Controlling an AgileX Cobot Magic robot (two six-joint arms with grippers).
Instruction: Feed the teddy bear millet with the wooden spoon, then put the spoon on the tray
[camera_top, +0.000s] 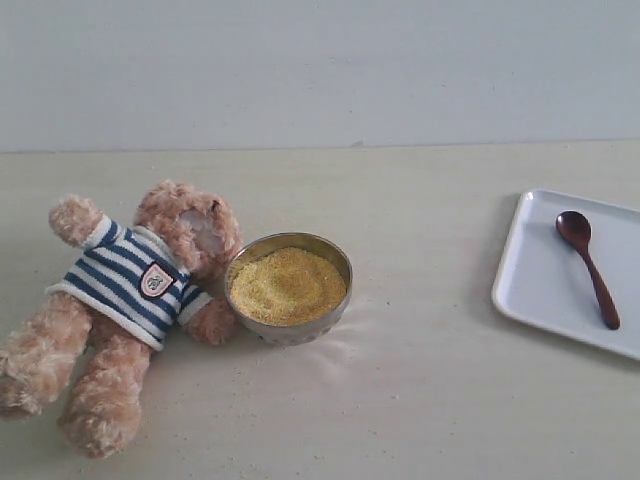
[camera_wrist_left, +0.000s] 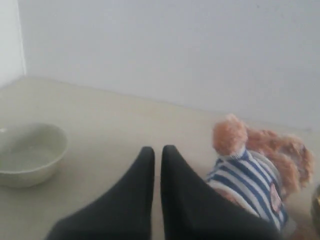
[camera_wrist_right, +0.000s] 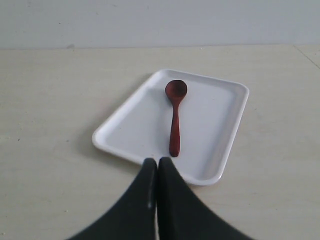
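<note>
First, the exterior view: the teddy bear (camera_top: 130, 300) lies on its back, one paw touching the metal bowl (camera_top: 300, 330) of millet (camera_top: 288, 285); well apart from the bowl, the wooden spoon (camera_top: 590, 268) rests on the tray (camera_top: 545, 285). Left wrist view: the left gripper (camera_wrist_left: 157, 152) hangs near the bear, jaws pressed together (nothing held). Right wrist view: the right gripper (camera_wrist_right: 157, 164), closed and empty, hovers by the tray's rim.
</note>
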